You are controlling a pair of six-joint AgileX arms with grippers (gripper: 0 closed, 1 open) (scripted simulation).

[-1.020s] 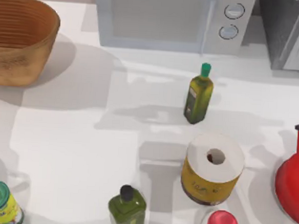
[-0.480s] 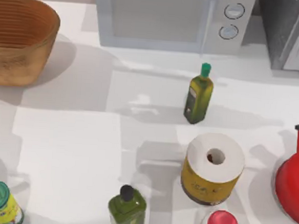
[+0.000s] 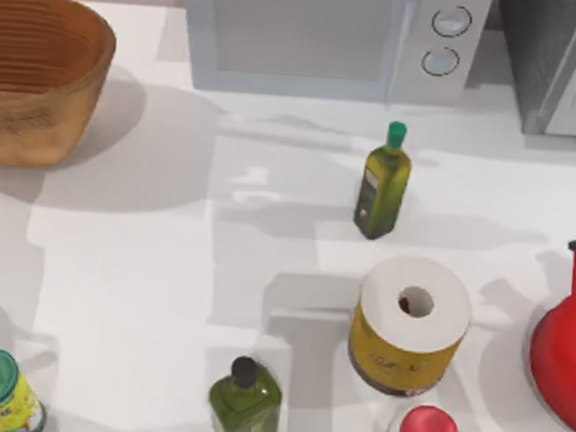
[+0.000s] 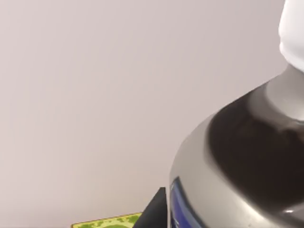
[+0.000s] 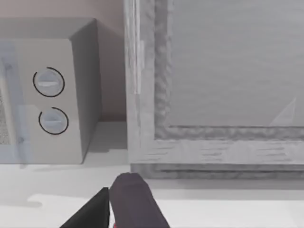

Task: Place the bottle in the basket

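Nothing standing on the surface (image 3: 136, 265) had moved over the last second: the slim olive-green bottle (image 3: 382, 183) and the paper roll (image 3: 411, 323) sat where they had been. What changed was the shading. The arm shadows across the middle of the surface had slid toward the top view's left, the side where the basket (image 3: 40, 80) stood, touching nothing and with nothing showing inside it. The bottle (image 4: 237, 142) was off the surface, looming close in the left wrist view with its white cap, dark neck and silver-grey band against a bare wall. The left tool (image 4: 154, 211) showed as little more than a dark wedge beside the bottle, so it was probably pinching it, though the contact itself was hidden. I read this as the carry under way, with the drop into the basket not yet done. The right tool (image 5: 114, 204) was parked facing the grey framed cabinet — whether spread or pressed together I could not tell.
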